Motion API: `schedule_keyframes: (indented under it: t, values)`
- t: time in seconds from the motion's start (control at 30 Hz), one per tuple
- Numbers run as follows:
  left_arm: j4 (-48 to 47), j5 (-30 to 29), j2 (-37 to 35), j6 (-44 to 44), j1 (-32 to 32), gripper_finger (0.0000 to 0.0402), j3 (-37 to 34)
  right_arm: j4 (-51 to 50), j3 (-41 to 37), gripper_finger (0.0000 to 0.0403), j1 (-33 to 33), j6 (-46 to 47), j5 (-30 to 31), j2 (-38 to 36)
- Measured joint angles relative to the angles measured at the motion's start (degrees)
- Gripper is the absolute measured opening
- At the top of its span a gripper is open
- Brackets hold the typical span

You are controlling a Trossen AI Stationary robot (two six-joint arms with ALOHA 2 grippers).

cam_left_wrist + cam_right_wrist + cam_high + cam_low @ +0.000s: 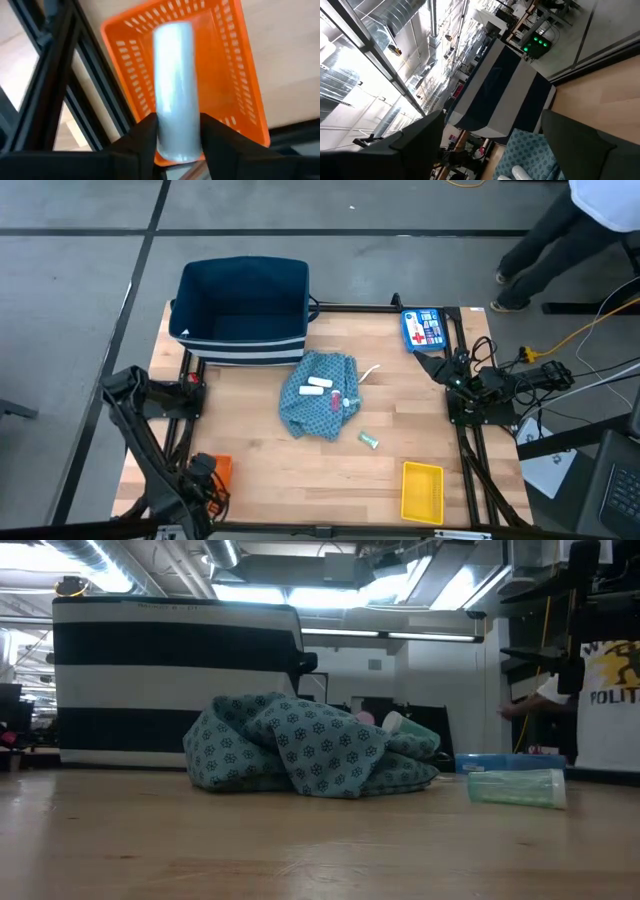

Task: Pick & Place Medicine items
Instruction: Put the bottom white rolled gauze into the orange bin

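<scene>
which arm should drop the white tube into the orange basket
Left. Its gripper already has the white tube between its fingers, right over the orange basket at the table's front-left corner. The right gripper is open and empty by the far right edge.

white tube (176, 92): lower end in view between the left gripper's (177, 142) fingers
orange basket (240, 75): near edge hidden behind the fingers
pink piece (334, 402): too small to make out on the cloth (318, 394)
person (570, 230): cut off by the frame's top edge
blue box (500, 764): mostly in view behind the green piece (516, 788)
</scene>
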Motion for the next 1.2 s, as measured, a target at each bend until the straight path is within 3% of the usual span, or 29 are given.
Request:
schedule_keyframes:
  t: [0.33, 0.57, 0.7, 0.9, 1.03, 1.2]
  values:
    - [1.05, -1.44, -0.3, -0.76, 1.39, 0.0188, 0.0, 0.0, 0.0, 0.0334, 0.01, 0.48, -0.02, 0.0]
    - [0.19, -15.99, -5.53, 6.99, 7.77, 0.0189, 0.0, -0.01, 0.0, 0.0334, 0.01, 1.1, 0.0, 0.0]
    - [0.56, -24.77, -9.77, 20.83, 14.81, 0.0185, 0.04, -0.02, 0.0, 0.0334, 0.01, 1.31, 0.0, 0.0]
    - [1.99, -28.8, -13.22, 47.61, 29.74, 0.0189, 0.04, 0.0, 0.0, 0.0334, -0.01, 1.31, 0.96, 0.0]
    - [6.78, -28.54, -13.09, 65.77, 39.67, 0.0192, 0.04, -0.01, 0.0, 0.0334, 0.0, 1.48, 0.96, 0.0]
    - [18.34, -23.89, -10.99, 85.61, 49.98, 0.0192, 0.04, -0.02, 0.0, 0.0334, 0.0, 1.45, 1.05, 0.0]
